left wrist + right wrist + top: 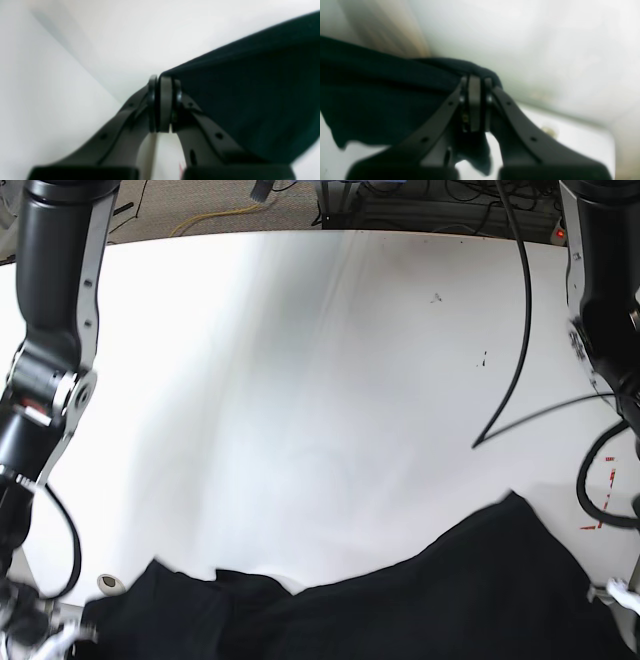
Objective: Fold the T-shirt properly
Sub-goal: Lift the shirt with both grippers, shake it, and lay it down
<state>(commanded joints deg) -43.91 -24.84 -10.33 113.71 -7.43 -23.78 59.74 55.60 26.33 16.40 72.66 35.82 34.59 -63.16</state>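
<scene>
Above the near part of the white table (pixel 300 380), the shirt (pixel 420 600) is held up between the two grippers as a plain black mass along the bottom of the base view; no print shows. A peak of cloth rises toward the view's right, with lower rumpled folds to its left.

Left gripper (pixel 163 105): jaws closed, pads pressed together with a corner or edge of black cloth pinched between them. The fabric fans away from the pads, taut along its upper edge and clear of the table there.

Right gripper (pixel 475 105): likewise clenched on the shirt. A wad of fabric sits around the tips and a loose tail hangs below the jaws. This grasp looks bulkier than the left, possibly more than one layer; too blurred to be sure.

Judgement: this looks like the spread-out stage, both arms holding the garment before any fold is laid.

To do this step well:
- Draw the two grasps apart evenly until the edge between them runs straight, without jerking.
- Keep both holds level so the body hangs square.
- Lay the cloth onto open table away from the near edge, trailing side first, so wrinkles pull out.
- Check the right pinch; if it holds a bunch, the edge will land twisted.

A cable (pixel 520 310) hangs near the left arm; keep the cloth clear of it.
</scene>
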